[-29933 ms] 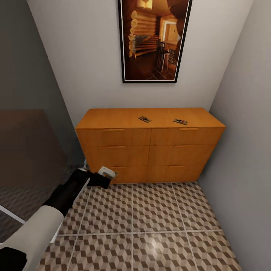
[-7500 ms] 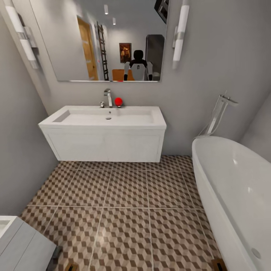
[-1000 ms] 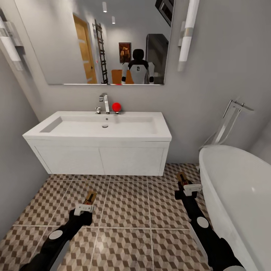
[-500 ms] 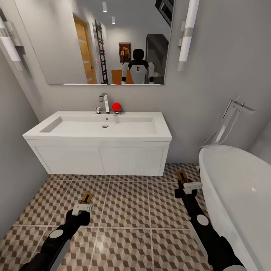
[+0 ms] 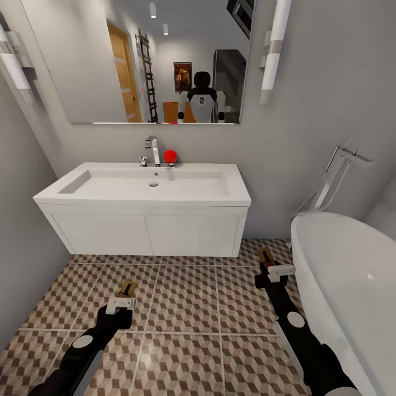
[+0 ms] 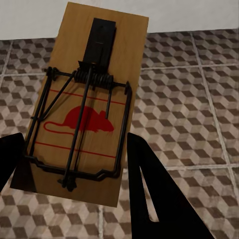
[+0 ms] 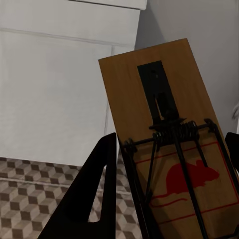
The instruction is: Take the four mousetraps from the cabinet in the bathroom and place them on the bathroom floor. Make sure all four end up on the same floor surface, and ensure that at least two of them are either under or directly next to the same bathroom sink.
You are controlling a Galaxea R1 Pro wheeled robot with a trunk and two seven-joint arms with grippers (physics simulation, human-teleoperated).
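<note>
two mousetraps are held above the bathroom floor (image 5: 187, 308) before the sink (image 5: 146, 190): left gripper (image 5: 122, 302) clamped on left mousetrap (image 6: 87, 107), right gripper (image 5: 279, 270) clamped on right mousetrap (image 7: 167, 144), boards projecting beyond the fingertips.

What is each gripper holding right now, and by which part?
Each holds a mousetrap by its long side edges at the red-mouse end: the left gripper holds one mousetrap, the right gripper the other mousetrap.
</note>
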